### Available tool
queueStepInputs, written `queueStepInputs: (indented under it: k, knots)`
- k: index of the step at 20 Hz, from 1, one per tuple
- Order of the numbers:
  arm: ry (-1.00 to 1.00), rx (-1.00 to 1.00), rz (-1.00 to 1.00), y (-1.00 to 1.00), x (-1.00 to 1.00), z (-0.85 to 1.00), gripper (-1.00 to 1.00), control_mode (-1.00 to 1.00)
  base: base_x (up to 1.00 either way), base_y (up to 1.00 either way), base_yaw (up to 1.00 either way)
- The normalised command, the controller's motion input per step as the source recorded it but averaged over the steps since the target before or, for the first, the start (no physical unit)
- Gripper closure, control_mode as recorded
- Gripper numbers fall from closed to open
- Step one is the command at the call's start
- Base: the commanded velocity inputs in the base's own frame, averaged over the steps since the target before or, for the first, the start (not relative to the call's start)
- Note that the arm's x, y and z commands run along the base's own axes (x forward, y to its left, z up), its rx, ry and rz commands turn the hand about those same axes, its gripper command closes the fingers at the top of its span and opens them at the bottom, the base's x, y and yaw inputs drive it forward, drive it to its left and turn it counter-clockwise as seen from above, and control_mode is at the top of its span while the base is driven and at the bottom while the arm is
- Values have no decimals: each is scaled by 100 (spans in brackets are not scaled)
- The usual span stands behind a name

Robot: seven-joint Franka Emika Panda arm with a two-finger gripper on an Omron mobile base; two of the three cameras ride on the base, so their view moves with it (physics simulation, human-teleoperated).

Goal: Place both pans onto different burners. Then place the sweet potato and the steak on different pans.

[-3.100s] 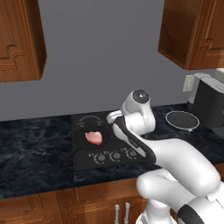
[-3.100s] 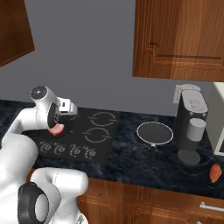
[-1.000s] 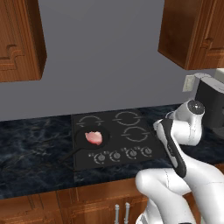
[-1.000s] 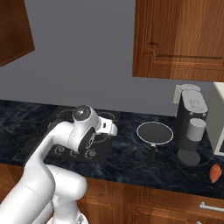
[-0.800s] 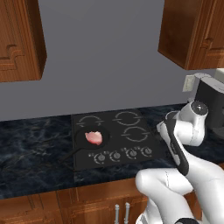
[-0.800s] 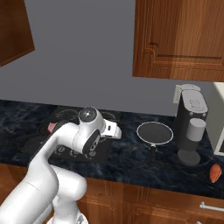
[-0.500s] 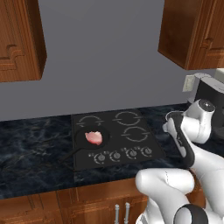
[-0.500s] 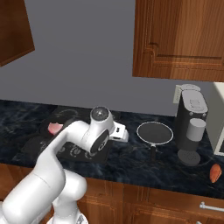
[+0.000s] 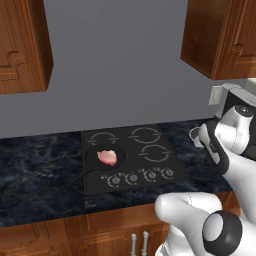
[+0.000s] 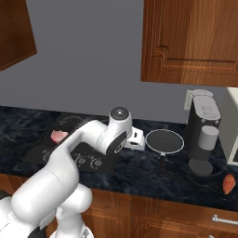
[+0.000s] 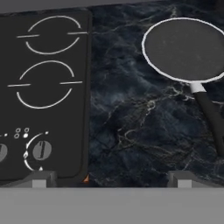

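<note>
— So, what carries everything?

— Dark marbled worktop (image 10: 153, 172) under brown wooden cabinets (image 10: 190, 42). Set into it is the flat black cooktop (image 9: 132, 160), with pale ring burners (image 9: 154, 153) and a row of knobs (image 9: 142, 176) along its front edge.

— And the arm?

— White arm (image 10: 83, 144) reaches from the base out over the worktop, between the cooktop and the pan with the pale silvery rim (image 10: 164, 141). The pincer (image 11: 111, 178) hangs above bare stone just right of the cooktop's edge; in the hand view its two finger tips (image 11: 40, 179) stand wide apart with nothing between them.

— Where are the pans?

— The silvery-rimmed one sits on the worktop, off the cooktop, beside the coffee machine (image 10: 204, 135). Its dark handle (image 11: 211, 118) points toward the front edge. In the hand view it lies ahead and to the right of the pincer, not touching it. The black pan (image 9: 102, 161) rests on the front left burner, its long thin handle running out toward the front left, over the cooktop's edge.

— The food?

— The steak (image 9: 107, 157) lies in the black pan, pink with a whitish edge. The sweet potato (image 10: 228, 184) is well apart from all that, on the worktop at the far right, past the coffee machine and near the front edge.

— Other burners?

— Two rings (image 11: 47, 85) show in the hand view, one behind the other, both bare.
</note>
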Motion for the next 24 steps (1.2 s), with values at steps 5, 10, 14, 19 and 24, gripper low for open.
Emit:
queueStepInputs:
  k: [5,10,14,19,24]
  knots:
    - [0,-4,0,-16,-2,-13,-100,-100,0,0,0]
    - [-1,-12,0,-14,-1,-19,-100,-100,0,0,0]
    - [0,-9,0,-18,0,-10,-100,-100,0,0,0]
    - [0,-9,0,-27,0,-16,-100,-100,0,0,0]
    - [0,-9,0,-38,0,-16,-100,-100,0,0,0]
